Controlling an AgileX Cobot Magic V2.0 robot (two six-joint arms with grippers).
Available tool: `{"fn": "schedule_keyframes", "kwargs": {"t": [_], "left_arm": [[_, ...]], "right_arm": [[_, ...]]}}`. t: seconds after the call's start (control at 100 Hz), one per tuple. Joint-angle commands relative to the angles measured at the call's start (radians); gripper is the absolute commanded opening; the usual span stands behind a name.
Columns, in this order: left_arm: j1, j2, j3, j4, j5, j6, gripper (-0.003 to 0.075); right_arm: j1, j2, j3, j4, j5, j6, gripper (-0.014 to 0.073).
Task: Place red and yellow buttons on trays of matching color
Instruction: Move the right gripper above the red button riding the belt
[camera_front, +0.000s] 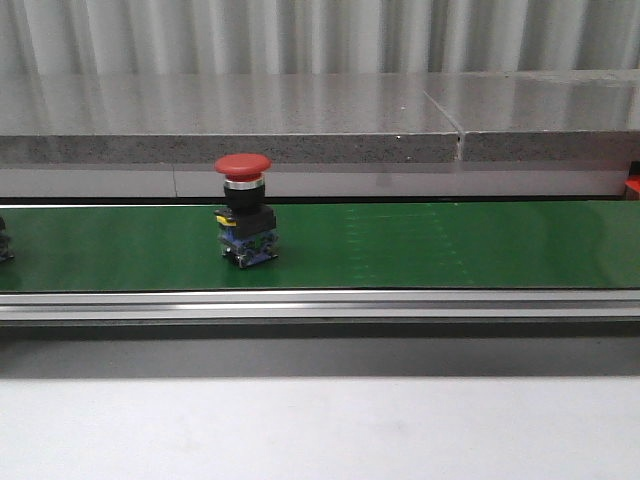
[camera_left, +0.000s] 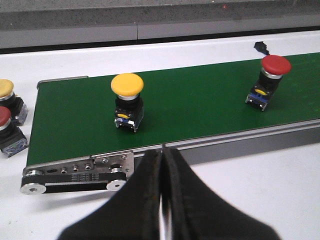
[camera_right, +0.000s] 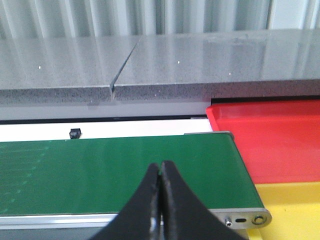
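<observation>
Front view shows bare white table (camera_front: 320, 430) nearest, then the metal rail, then the green belt (camera_front: 450, 245). A red button (camera_front: 244, 210) stands upright on the belt, left of the middle. Behind the belt is a grey stone ledge (camera_front: 300, 120).

Left wrist view has the left gripper (camera_left: 162, 200) closest, its black fingers (camera_left: 142, 200) pressed together with nothing between them. Just past it is the end of the belt with its small rollers. A yellow button (camera_left: 127, 101) stands upright on the belt near that end. The red button (camera_left: 270, 81) stands farther along the same belt, well apart from the yellow one. Off the belt end, on the white table, sit two more buttons (camera_left: 9, 122), one yellow and one red, close together.

Right wrist view has the right gripper (camera_right: 160, 200) closest, fingers (camera_right: 145, 200) together and holding nothing. Past it is the other end of the belt. Beside that end lie a yellow tray (camera_right: 292, 205) and, behind it, a red tray (camera_right: 270, 140).
</observation>
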Motion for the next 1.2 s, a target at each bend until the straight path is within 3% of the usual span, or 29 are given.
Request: {"fn": "schedule_keyframes", "kwargs": {"t": [0.0,0.27,0.55,0.89,1.0,1.19], "left_arm": [[-0.009,0.008,-0.024,-0.015,-0.063,-0.012,-0.0021],[-0.009,0.008,-0.024,-0.015,-0.063,-0.012,-0.0021],[-0.009,0.008,-0.024,-0.015,-0.063,-0.012,-0.0021],[-0.009,0.008,-0.024,-0.015,-0.063,-0.012,-0.0021],[-0.009,0.008,-0.024,-0.015,-0.063,-0.012,-0.0021],[-0.009,0.008,-0.024,-0.015,-0.063,-0.012,-0.0021]], "right_arm": [[0.003,0.078,-0.104,-0.012,0.006,0.000,-0.0105],[0.027,0.293,-0.315,-0.011,0.238,-0.027,-0.0105],[0.149,0.513,-0.525,0.020,0.362,-0.028,-0.0105],[0.290,0.764,-0.719,0.052,0.408,-0.054,-0.0087],[0.345,0.853,-0.792,0.053,0.440,-0.054,0.0052],[0.427,1.013,-0.922,0.057,0.511,-0.054,0.0487]]}}
